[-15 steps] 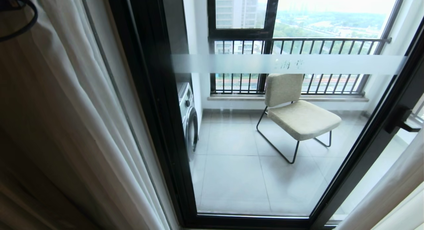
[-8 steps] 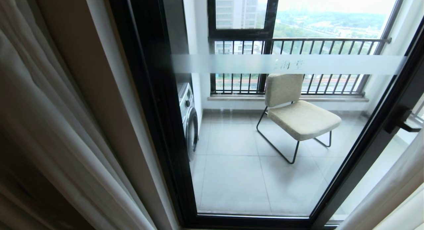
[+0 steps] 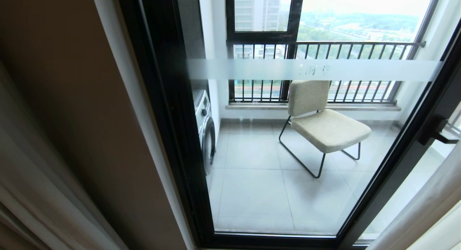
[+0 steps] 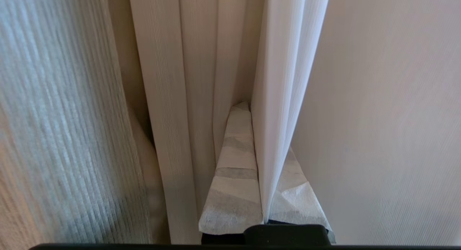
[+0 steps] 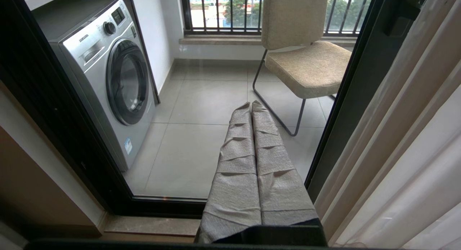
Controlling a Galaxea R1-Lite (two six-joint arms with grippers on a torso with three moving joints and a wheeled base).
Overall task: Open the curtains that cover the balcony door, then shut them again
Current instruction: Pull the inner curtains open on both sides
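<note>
Here the balcony door [image 3: 288,152] stands uncovered, the curtains [image 4: 201,80] drawn aside at both edges. Behind its glass sit a washing machine [image 5: 108,77] and a chair [image 3: 320,116]. The left gripper [image 4: 264,142] pinches a white curtain fold; the right gripper [image 5: 251,106] is closed, empty.

left curtains [image 3: 32,192] dragged further left by my left gripper [image 4: 264,163], jaws clamped on a fold; brown wall [image 3: 83,109] beside the balcony door [image 3: 169,134] now bared.
</note>
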